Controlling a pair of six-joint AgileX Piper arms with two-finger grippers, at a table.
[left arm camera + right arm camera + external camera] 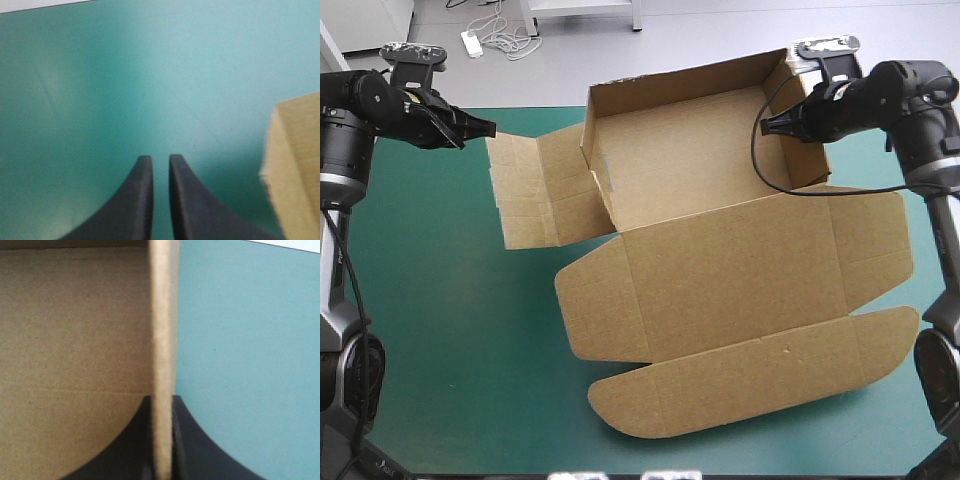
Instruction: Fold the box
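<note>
The brown box lies across the middle of the table. Its tray at the back has far, left and right walls raised, and the lid lies flat toward the front. A creased side flap sticks out in the air left of the tray. My right gripper is shut on the tray's right wall, one finger inside and one outside. My left gripper hovers shut and holding nothing over the cover, just off the flap's far corner.
Bare teal-green cover stretches along the left side and front left of the table. The lid's rounded front flap reaches near the table's front edge. The tray's far wall stands close to the table's far edge.
</note>
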